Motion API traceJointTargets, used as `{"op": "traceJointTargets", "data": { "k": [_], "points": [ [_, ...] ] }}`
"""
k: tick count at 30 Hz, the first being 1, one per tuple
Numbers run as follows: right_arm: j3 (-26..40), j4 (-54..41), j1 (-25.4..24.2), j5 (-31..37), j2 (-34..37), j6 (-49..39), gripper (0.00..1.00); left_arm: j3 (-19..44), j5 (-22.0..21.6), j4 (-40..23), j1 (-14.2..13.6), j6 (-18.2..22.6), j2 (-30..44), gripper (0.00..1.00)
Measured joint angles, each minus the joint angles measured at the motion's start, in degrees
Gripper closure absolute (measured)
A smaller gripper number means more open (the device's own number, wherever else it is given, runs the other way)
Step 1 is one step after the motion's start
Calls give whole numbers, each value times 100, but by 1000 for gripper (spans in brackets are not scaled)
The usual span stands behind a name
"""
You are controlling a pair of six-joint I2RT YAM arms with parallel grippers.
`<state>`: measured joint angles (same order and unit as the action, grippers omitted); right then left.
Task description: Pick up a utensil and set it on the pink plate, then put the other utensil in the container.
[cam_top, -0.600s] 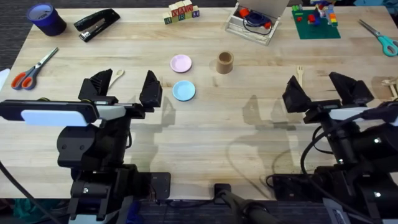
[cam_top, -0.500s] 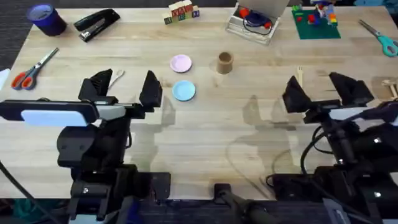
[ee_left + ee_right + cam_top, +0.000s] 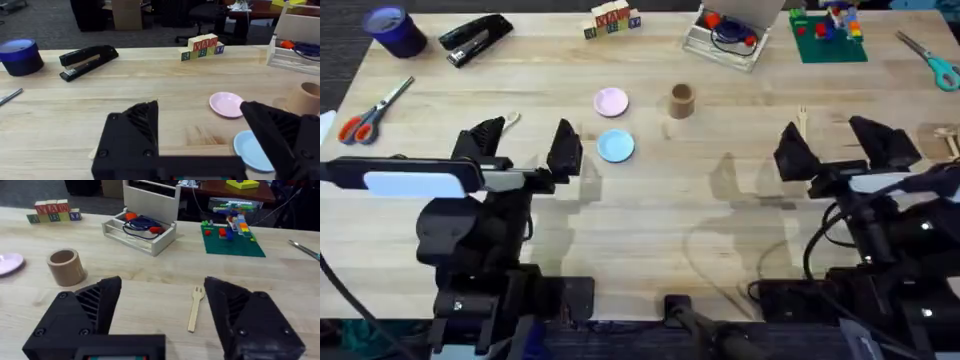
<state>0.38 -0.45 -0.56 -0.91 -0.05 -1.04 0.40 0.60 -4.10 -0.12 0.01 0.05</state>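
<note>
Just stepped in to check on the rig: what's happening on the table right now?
Nothing is held yet. The left tool is open above the table near the wooden spoon, and the right tool is open with the wooden fork lying between its fingers' line of sight. The pink plate and brown cup sit in the middle, both without a utensil. The blue plate lies just in front of the pink one.

Office, desks (image 3: 250,10), swivel chair (image 3: 202,20) behind

The overhead camera looked down and forward over the worktop (image 3: 720,215). Both wrist cameras sat low, facing forward; all 3 shared the container (image 3: 682,100) (image 3: 304,99) (image 3: 66,266).
</note>
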Motion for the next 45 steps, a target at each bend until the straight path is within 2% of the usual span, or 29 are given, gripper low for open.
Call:
{"op": "traceJointTargets", "data": {
  "k": [5,9,17,23,27,33,38,45],
  "points": [
    [11,-7,0,0,0,0,5,25,0,-45,-1,0,0,7],
    [120,-180,0,-49,0,0,7,411,0,-527,-2,0,0,7],
    [1038,-1387,0,-452,4,20,7,2168,-2,-2227,0,2,70,8],
    [1717,-2025,0,-494,204,22,7,3656,-29,-3562,-1,8,808,8],
    [2171,-2174,0,-494,742,22,6,4648,-98,-4327,0,145,1658,7],
    [3057,-2272,0,-498,1938,22,7,5945,-202,-5278,0,516,3066,8],
    [4065,-2961,0,-514,3009,22,7,6780,-216,-5809,0,712,3998,9],
    [5416,-3997,-2,-514,4213,22,7,7686,-216,-6580,0,780,4901,10]
  ]
}}
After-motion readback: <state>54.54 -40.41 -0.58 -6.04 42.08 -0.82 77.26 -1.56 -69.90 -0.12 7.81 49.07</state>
